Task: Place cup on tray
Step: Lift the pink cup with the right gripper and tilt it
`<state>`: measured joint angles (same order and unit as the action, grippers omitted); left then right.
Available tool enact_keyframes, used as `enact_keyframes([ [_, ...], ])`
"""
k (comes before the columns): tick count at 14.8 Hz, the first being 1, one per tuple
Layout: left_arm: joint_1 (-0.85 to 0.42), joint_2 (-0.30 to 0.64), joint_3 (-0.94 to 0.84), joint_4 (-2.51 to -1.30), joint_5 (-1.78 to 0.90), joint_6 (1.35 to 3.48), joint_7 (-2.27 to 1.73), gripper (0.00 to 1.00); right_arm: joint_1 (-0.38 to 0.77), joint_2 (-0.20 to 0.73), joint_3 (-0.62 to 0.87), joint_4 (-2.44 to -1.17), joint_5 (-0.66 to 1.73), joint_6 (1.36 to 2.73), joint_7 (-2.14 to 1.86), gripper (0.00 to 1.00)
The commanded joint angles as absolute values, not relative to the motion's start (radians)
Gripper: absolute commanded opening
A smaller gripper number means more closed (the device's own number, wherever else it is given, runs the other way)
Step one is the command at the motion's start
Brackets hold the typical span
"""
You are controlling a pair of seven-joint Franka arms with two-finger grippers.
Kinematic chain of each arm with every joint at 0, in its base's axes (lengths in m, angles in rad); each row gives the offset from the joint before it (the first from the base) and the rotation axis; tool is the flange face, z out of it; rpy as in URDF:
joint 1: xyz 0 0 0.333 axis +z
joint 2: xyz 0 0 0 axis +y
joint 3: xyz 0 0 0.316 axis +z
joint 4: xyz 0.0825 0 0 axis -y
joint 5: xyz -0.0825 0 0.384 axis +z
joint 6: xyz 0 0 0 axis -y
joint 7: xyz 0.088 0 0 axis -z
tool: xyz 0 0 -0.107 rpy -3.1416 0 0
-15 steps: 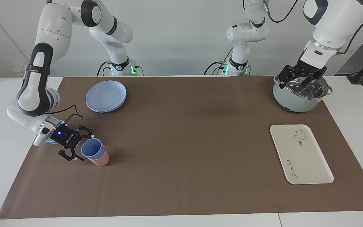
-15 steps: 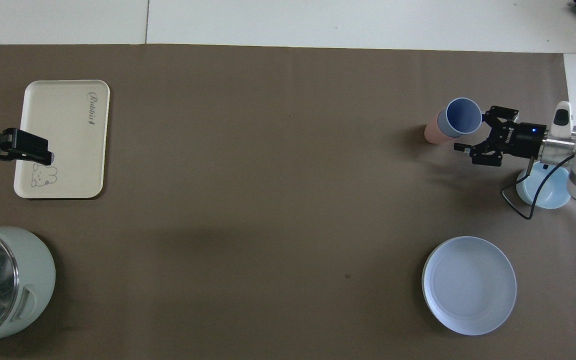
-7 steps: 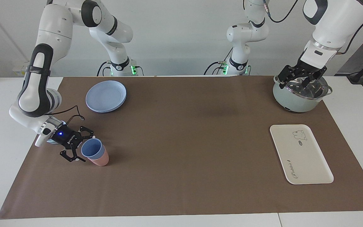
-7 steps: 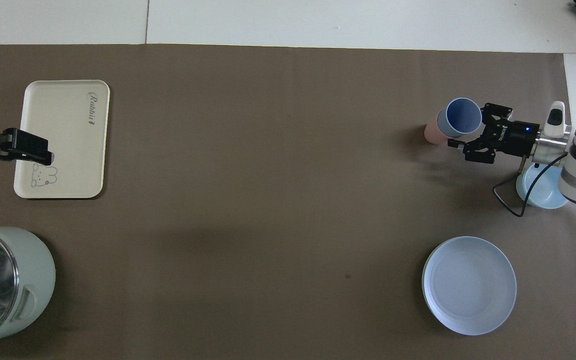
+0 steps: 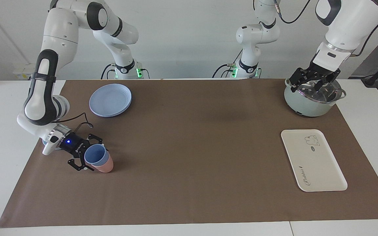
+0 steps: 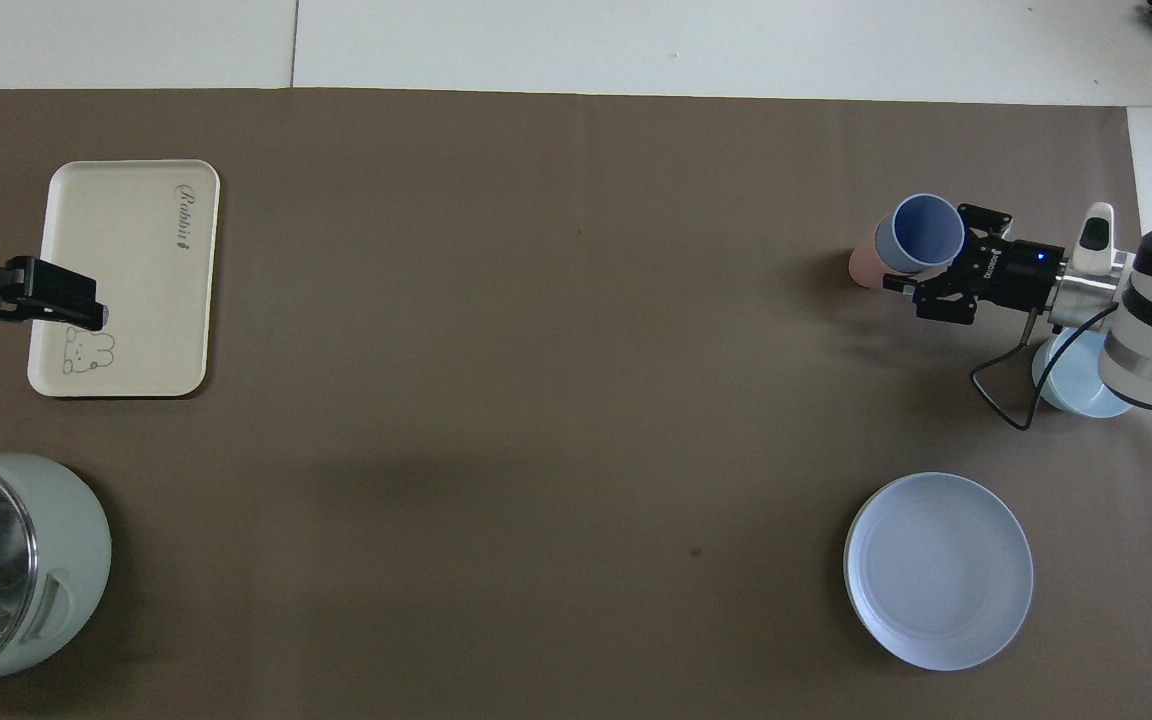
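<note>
The periwinkle-blue cup (image 5: 95,155) sits nested and tilted in a salmon-pink cup (image 5: 106,166) near the right arm's end of the table; it also shows in the overhead view (image 6: 924,232). My right gripper (image 5: 90,154) is low and open, with one finger on each side of the blue cup's rim; it also shows in the overhead view (image 6: 929,248). The cream-white tray (image 5: 320,164) lies flat at the left arm's end, also seen from overhead (image 6: 126,290). My left gripper (image 5: 308,83) is open and waits in the air near the tray.
A stack of round blue plates (image 5: 110,99) lies nearer to the robots than the cups. A pale-green pot (image 5: 312,98) with a glass lid stands nearer to the robots than the tray. A light-blue bowl (image 6: 1076,385) sits under the right wrist.
My right gripper has moved a little closer to the cups, and its open fingers now flank the blue cup. The cups, the tray and the left arm have not moved.
</note>
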<state>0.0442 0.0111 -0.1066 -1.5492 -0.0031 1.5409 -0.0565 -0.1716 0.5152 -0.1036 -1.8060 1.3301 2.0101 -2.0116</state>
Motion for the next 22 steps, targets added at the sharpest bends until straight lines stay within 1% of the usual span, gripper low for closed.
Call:
enact_keyframes([
  [1,0.048,-0.017,-0.104,-1.578,-0.005,1.54,-0.051,1.0,-0.166,0.525,-0.104,-1.805,1.387,2.029,-2.046,1.0],
  [10,0.048,-0.014,-0.104,-1.574,-0.005,1.554,-0.044,1.0,-0.138,0.529,-0.104,-1.821,1.404,2.036,-2.059,0.99],
  [11,0.046,-0.014,-0.104,-1.574,-0.005,1.554,-0.046,1.0,-0.138,0.529,-0.104,-1.821,1.404,2.037,-2.057,0.57],
  [12,0.045,-0.015,-0.104,-1.578,-0.005,1.555,-0.048,1.0,-0.14,0.529,-0.104,-1.819,1.404,2.037,-2.056,0.01],
  [15,0.049,-0.014,-0.104,-1.574,-0.005,1.555,-0.04,1.0,-0.14,0.528,-0.104,-1.813,1.402,2.037,-2.028,0.0],
  [18,0.049,-0.014,-0.104,-1.58,-0.005,1.604,-0.044,1.0,-0.138,0.514,-0.103,-1.799,1.385,2.037,-1.996,0.0],
  [20,0.049,-0.014,-0.103,-1.578,-0.005,1.609,-0.043,1.0,-0.124,0.483,-0.104,-1.793,1.367,2.043,-1.948,0.0],
  [21,0.049,-0.014,-0.103,-1.58,-0.005,1.612,-0.043,1.0,-0.12,0.457,-0.103,-1.792,1.321,2.077,-1.892,0.0],
  [22,0.051,-0.014,-0.103,-1.58,-0.005,1.612,-0.043,1.0,-0.091,0.422,-0.103,-1.792,1.255,2.115,-1.811,0.0],
])
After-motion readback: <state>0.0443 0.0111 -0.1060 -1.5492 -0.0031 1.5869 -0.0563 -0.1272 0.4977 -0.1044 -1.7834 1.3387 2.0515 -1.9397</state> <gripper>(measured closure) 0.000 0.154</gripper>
